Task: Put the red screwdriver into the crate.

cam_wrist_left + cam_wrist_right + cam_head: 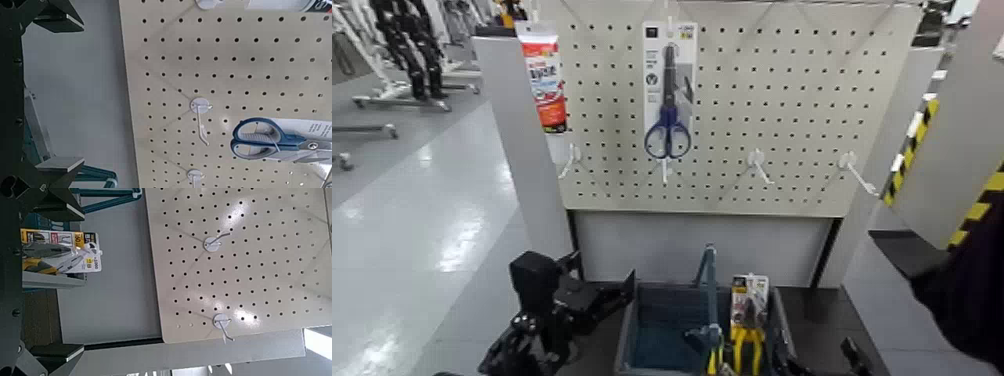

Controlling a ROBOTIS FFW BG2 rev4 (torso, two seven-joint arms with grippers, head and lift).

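Note:
The red screwdriver is not clearly in view in any frame. The dark grey-blue crate [650,335] stands on the dark surface below the pegboard, its arched handle [707,268] upright. A pack of yellow-handled pliers [747,318] stands in its right half. My left gripper [614,292] is low, just left of the crate; the left wrist view shows it open [74,92] and empty, facing the pegboard. My right gripper [852,355] is low at the crate's right; the right wrist view shows it open [74,280], with the pliers pack [59,254] beyond its fingers.
A white pegboard [782,110] carries a blue-handled scissors pack [667,100], a red and white pack [544,75] at its left edge, and bare hooks [759,165]. A yellow-black striped post [972,215] stands at the right. Open grey floor lies to the left.

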